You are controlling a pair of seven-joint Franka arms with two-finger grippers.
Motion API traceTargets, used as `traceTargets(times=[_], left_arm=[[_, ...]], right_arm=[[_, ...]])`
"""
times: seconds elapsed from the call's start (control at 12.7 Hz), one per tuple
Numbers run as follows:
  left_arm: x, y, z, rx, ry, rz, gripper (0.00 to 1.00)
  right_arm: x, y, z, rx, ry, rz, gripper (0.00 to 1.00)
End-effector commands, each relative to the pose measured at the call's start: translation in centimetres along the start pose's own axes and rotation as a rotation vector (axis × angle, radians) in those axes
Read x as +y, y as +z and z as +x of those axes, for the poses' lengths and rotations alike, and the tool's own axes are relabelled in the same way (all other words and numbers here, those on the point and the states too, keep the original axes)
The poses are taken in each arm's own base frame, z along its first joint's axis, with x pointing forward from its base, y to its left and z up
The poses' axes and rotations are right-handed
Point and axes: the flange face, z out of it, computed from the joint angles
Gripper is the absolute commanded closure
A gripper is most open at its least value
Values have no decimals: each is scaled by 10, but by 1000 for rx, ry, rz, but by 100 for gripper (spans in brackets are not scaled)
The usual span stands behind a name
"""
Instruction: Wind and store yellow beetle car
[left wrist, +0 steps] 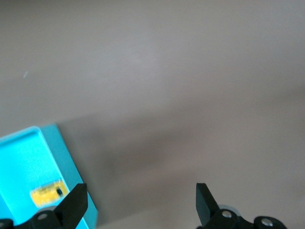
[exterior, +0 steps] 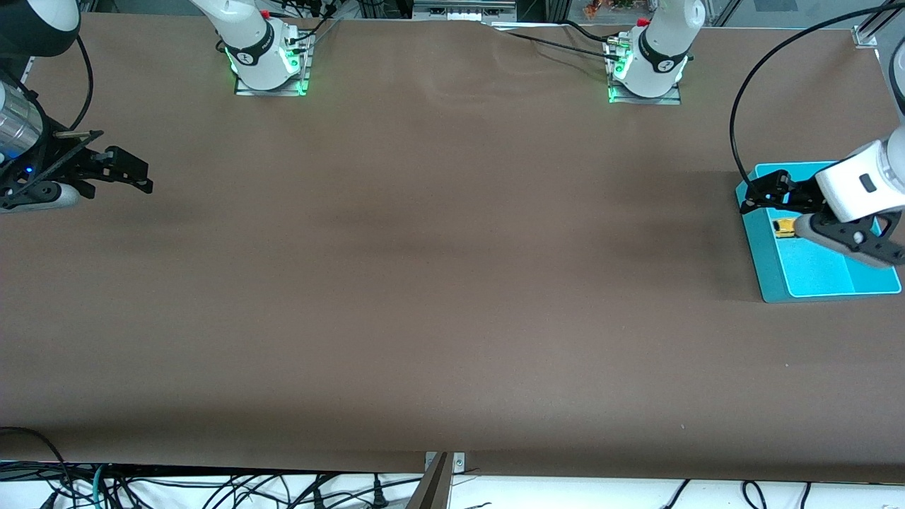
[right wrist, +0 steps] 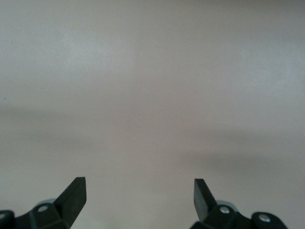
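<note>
Rounded yellow beetle car (exterior: 785, 227) in smooth teal tray (exterior: 771, 272)

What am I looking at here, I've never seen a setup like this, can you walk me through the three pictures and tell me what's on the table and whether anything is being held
These are two robot arms bolted to one brown table. The wide picture comes from a high camera facing them. The other two come from small cameras on each arm's wrist, looking out past its two black fingers.

The left gripper hangs over a teal tray at the left arm's end of the table. Its fingers are open and hold nothing. In the tray lies the yellow beetle car, a tiny toy; the left wrist view shows it too, inside the tray's corner.

The right gripper waits over bare table at the right arm's end, also open and holding nothing. Its wrist view shows only tabletop.
</note>
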Motion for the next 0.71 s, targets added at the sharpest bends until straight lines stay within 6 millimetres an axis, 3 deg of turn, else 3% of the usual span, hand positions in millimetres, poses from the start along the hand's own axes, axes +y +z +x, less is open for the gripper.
traceTargets(times=[0.0,0.31,0.63], left_arm=[[-3,1,-35,33,-205,-17,0],[2,-15,-35,60,-196,-11,0],[3,-18,-33,65,-194,-10,0]], right_arm=[[-1,-7,-6,-11,-8,5,0],[-1,-9,-9,-12,-7,8,0],[-3,-11,-8,-8,-7,8,0]])
